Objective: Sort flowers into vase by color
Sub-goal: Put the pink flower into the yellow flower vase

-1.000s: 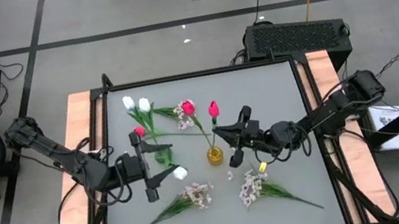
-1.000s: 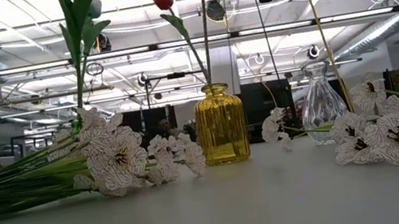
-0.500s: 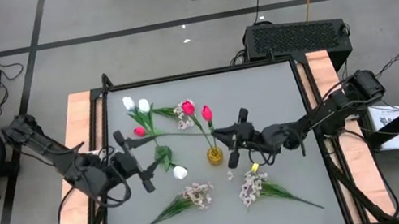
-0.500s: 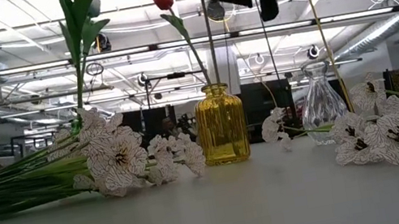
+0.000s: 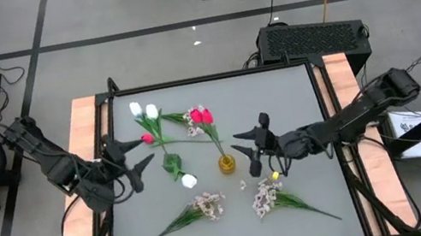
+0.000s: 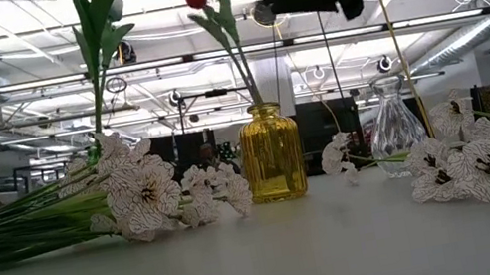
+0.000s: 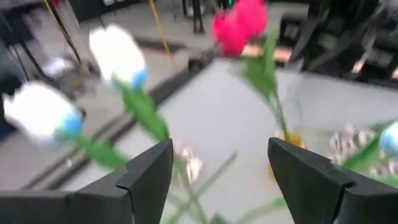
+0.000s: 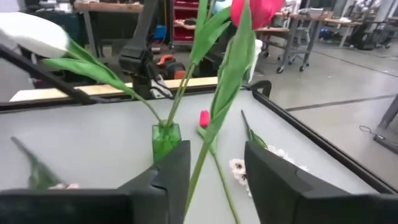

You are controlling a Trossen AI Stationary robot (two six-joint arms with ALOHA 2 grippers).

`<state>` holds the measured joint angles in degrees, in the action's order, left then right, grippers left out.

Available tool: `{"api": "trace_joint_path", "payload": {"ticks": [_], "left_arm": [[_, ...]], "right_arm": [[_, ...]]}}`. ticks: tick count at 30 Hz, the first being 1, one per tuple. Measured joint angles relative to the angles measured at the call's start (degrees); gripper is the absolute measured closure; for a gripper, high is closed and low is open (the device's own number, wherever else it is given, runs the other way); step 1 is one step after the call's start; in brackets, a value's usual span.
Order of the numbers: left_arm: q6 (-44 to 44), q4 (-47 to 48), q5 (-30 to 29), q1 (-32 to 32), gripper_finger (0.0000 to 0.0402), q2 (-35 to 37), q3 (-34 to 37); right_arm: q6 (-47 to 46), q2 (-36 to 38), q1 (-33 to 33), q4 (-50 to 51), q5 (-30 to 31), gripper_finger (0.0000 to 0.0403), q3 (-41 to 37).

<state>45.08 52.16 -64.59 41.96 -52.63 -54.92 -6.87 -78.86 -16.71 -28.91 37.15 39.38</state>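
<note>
Standing in the yellow vase [image 5: 227, 165] at the table's middle are two pink-red tulips [image 5: 201, 116], their heads close together above it. Just beside the vase, on its right, hovers the right gripper [image 5: 252, 147] with its fingers parted and nothing between them. Well to the vase's left hangs the left gripper [image 5: 131, 152], jaws wide and empty, near a third pink tulip [image 5: 147, 138] lying flat. White tulips [image 5: 143, 110] stand in a green vase beside it; pale blossom sprays [image 5: 209, 205] lie in front of the vase.
</note>
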Motion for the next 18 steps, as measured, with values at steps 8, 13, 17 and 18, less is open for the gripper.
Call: {"api": "trace_joint_path", "payload": {"ticks": [8,13,17,18], "left_arm": [[13.1,22.9,16.3,-0.2,0.0178,1.1,0.5],[10.7,27.3,20.5,-3.2,0.0217,1.0,3.2],[2.3,25.1,22.8,-7.5,0.0237,1.0,7.4],[-0.2,24.1,23.6,-8.8,0.0238,0.9,8.5]], "right_arm": [[0.1,11.8,-4.0,12.7,-1.6,0.0222,0.0],[1.1,15.7,-5.8,15.0,-1.7,0.0214,0.0],[2.6,16.1,-6.7,15.6,-1.7,0.0213,0.0],[2.8,16.1,-6.7,15.6,-1.7,0.0213,0.0]]}}
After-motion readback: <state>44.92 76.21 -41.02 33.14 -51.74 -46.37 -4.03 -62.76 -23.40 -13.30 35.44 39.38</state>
